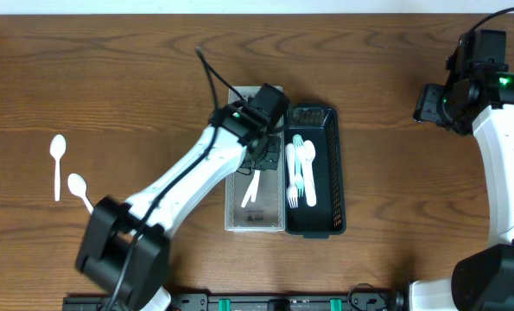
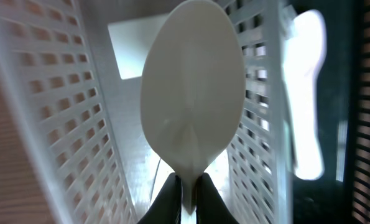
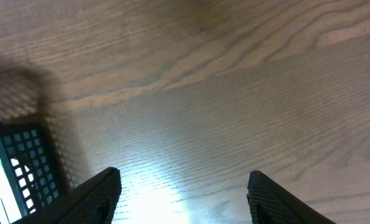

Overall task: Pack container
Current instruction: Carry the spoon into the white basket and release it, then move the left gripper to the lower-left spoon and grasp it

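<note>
Where slotted basket walls [image 2: 66, 124] rise, the left hand [image 2: 186, 193] pinches a glossy spoon [image 2: 193, 87].

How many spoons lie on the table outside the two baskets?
2. Both lie at the left in the overhead view: the upper spoon, and the lower spoon just right of it. The left arm could hide more.

The counter [image 1: 395, 130] is brown, grained wood with a soft sheen, the spoon [image 2: 194, 106] is smooth, glossy white plastic, the white basket [image 2: 60, 124] and the black basket [image 1: 336, 173] are perforated moulded plastic, and the right pincer [image 3: 183, 186] looks matt black.
</note>
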Motion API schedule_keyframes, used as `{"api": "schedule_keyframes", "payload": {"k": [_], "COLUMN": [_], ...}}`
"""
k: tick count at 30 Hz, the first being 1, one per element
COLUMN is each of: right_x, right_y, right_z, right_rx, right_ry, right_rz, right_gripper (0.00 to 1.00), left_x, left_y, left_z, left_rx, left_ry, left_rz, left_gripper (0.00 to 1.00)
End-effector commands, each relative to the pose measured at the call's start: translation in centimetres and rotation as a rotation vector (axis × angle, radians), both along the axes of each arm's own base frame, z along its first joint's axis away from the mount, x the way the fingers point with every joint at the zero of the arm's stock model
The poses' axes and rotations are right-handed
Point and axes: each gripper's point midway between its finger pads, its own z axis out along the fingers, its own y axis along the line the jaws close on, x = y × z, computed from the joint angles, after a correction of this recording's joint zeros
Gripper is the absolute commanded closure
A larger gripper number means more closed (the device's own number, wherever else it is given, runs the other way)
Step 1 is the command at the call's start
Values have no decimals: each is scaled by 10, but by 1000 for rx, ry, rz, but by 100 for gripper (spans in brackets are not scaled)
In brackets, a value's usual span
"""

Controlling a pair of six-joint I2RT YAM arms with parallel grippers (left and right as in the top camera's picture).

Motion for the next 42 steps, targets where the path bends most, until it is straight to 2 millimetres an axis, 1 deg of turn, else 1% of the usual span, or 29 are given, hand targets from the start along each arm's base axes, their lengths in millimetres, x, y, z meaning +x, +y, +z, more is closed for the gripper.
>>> {"api": "schedule_keyframes", "payload": {"k": [1, 2, 3, 4, 5, 6, 7, 8, 11, 13, 14, 16, 17, 18, 21, 24, 25, 27, 28, 31, 36, 39, 42], "right_x": [0, 0, 0, 0, 0, 0, 0, 0, 1, 1, 1, 1, 1, 1, 1, 1, 1, 1, 1, 1, 1, 1, 1], "right_y": [-4, -4, -4, -4, -4, -4, -4, -4, -4, -4, -4, -4, -4, -4, -4, -4, -4, -4, -4, -4, -4, -4, -4], "right_z": [3, 3, 3, 3, 3, 3, 3, 3, 3, 3, 3, 3, 3, 3, 3, 3, 3, 3, 3, 3, 3, 3, 3], "right_rx": [-17, -17, -17, -17, -17, -17, -17, -17, -17, -17, -17, -17, -17, -17, -17, -17, -17, -17, -17, -17, -17, -17, -17], "right_ry": [-2, -2, -2, -2, -2, -2, -2, -2, -4, -5, -5, -5, -5, -5, -4, -4, -4, -4, -4, -4, -3, -3, -4], "right_rz": [17, 17, 16, 16, 17, 17, 17, 16, 17, 17, 17, 17, 17, 17, 17, 17, 17, 17, 17, 17, 17, 17, 17], "right_gripper": [32, 32, 32, 32, 32, 32, 32, 32, 32, 31, 31, 32, 32, 31, 31, 31, 31, 31, 31, 31, 31, 31, 31], "left_x": [2, 3, 5, 6, 7, 9, 10, 12, 17, 24, 28, 33, 33, 32, 23, 8, 1, -10, -17, -30, -51, -58, -61], "left_y": [2, 1, 0, -1, -1, -2, -3, -4, -6, 9, 23, 55, 73, 95, 154, 222, 244, 278, 295, 325, 361, 375, 381], "left_z": [-10, -10, -9, -8, -6, -1, 3, 11, 43, 72, 89, 116, 128, 139, 159, 168, 168, 166, 161, 142, 93, 63, 36], "left_rx": [23, 23, 22, 19, 17, 13, 11, 6, -6, 28, 58, 118, 145, 174, 204, 210, 216, 224, 225, 195, 143, 115, 104], "left_ry": [14, 8, -2, -12, -21, -35, -49, -71, -152, -229, -274, -350, -376, -397, -403, -378, -361, -327, -301, -234, -119, -81, -41], "left_rz": [10, -4, -27, -42, -55, -78, -100, -132, -213, -185, -154, -82, -41, 10, 176, 457, 555, 705, 779, 904, 1076, 1136, 1158], "left_gripper": [92, 88, 75, 68, 68, 64, 51, 41, 41, 28, 23, 17, 15, 15, 14, 12, 12, 10, 9, 9, 9, 8, 8]}}
